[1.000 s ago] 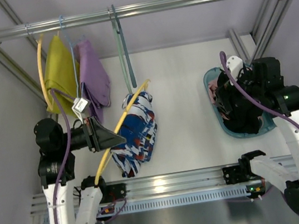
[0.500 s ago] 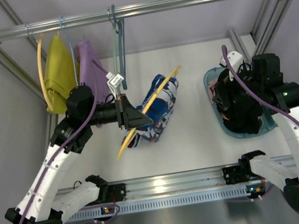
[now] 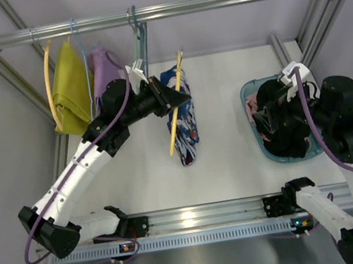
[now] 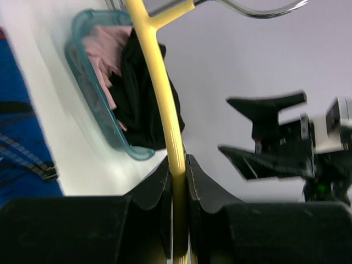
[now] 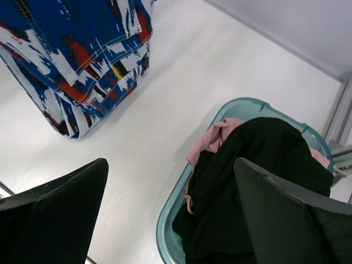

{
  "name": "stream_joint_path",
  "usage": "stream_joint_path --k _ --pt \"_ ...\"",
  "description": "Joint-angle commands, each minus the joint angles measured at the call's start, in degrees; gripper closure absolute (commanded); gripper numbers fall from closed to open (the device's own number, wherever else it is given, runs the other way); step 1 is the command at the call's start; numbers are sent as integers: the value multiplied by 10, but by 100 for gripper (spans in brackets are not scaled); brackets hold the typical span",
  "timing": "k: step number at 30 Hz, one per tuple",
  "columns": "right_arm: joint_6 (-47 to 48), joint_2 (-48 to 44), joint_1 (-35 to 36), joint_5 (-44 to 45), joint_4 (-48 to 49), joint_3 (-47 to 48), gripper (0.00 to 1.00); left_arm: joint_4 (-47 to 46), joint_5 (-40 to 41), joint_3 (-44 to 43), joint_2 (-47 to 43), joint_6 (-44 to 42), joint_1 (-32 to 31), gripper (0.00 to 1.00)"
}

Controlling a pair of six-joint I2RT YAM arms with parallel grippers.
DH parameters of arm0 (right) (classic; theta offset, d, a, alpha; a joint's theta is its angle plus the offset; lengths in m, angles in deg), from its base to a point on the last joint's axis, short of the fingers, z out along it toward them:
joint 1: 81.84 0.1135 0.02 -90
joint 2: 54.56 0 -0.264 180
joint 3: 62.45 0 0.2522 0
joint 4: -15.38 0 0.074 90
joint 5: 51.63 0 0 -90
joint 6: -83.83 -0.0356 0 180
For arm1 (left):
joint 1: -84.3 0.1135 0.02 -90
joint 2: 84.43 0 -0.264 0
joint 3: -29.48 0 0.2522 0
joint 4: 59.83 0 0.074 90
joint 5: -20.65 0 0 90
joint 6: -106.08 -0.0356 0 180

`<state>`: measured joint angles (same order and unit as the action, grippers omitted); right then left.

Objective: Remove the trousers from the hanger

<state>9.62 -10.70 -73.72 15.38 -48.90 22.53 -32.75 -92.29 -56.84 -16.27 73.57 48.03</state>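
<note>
Two pads of my left gripper (image 4: 177, 165) are pinched hard onto the thin yellow plastic hanger (image 4: 160, 82), gripping its arm some way below the neck. The small silver metal hook (image 4: 258, 10) therefore sticks up past my fingers toward 12 o'clock, with nothing threaded through it that I can see. I judge that this hold lets me carry the whole frame like a handle, out in open air where the cloth can be pulled. From above, the hanger stands nearly edge-on at about 11 o'clock of the white table (image 3: 234, 163). The busy blue, white, red and black printed trousers (image 3: 187, 137) are draped over it and droop toward 6 o'clock, their lower end near the tabletop; whether it touches I cannot tell. My right gripper (image 5: 169, 165) is spread as wide as it goes and holds nothing. It hovers at 3 o'clock above the teal plastic basket (image 5: 164, 223) of black and pink clothes, its camera looking across to the trousers at its 10 o'clock. That seems a waiting post: open jaws ready to come over and take the hanging cloth, with the basket just beneath as the likely drop. Off at 10 o'clock, the mustard-yellow garment (image 3: 70, 88), the purple garment (image 3: 104, 73) and the bare teal-grey hanger (image 3: 139, 41) hang on the silver rail (image 3: 210, 1), none of them in my grasp. The trousers are not yet off.
</note>
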Motion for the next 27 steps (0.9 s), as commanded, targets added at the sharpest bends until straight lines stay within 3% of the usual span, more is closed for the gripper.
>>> stream_joint_path --k 1,9,14,15,19,27 --pt "-23 -15 5 -21 48 -14 1 -113 90 -75 13 37 -10 100" --pt "-45 -21 32 -31 138 -60 2 -68 199 -182 77 5 -72 100" --pt "-86 -46 95 -23 261 -109 10 -66 205 -207 105 28 -92 100" --pt "-98 -55 107 -21 328 -144 16 -66 200 -210 114 41 -91 100" --pt "-89 -83 170 72 444 -222 21 -66 181 -230 134 69 -92 100" --pt "-43 -35 270 109 516 -247 20 -66 181 -257 162 82 -94 100"
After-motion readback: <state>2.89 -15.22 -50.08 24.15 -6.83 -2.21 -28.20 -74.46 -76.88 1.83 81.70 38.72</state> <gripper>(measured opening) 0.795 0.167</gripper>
